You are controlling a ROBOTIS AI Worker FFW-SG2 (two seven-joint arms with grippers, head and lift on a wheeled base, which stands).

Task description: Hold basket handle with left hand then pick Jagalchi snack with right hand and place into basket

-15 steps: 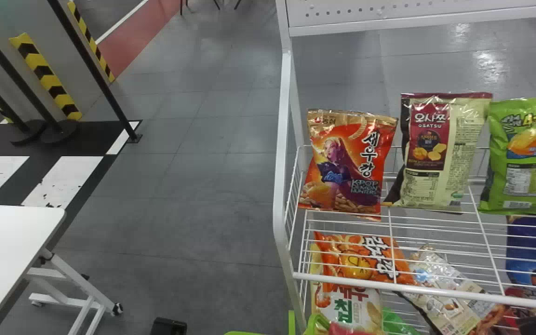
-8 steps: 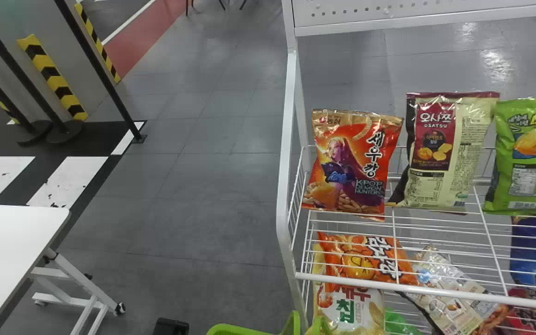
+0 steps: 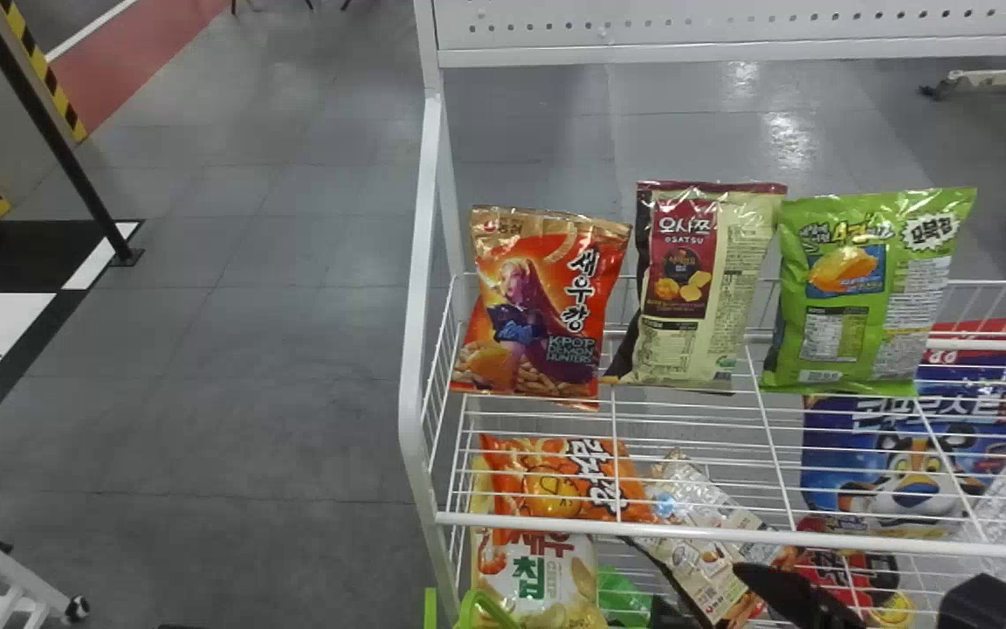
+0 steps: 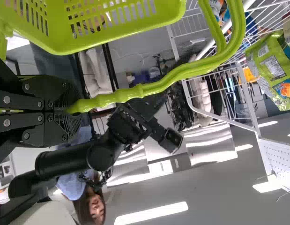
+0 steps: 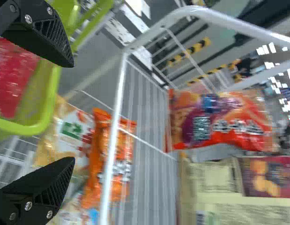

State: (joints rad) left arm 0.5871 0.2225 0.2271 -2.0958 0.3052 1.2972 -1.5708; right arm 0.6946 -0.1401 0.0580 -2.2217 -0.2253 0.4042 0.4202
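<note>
While the left gripper [image 4: 72, 108] is clamped on the green handle [image 4: 116, 96], basket [image 5: 51, 93] is by the rack's [image 3: 555, 524] front left corner. Red bag [image 5: 13, 75], provisionally the Jagalchi snack (print not legible), is inside the rim, to the left of the right gripper [image 5: 72, 112], judged the nearer one. Long axis: cannot tell, bag partly cut off. Surface glossy, crinkled. Right fingers apart, nothing held. Placement judged done; next, back off without catching the rim.

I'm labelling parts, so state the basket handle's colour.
The handle is lime green, best seen in the left wrist view.
</note>
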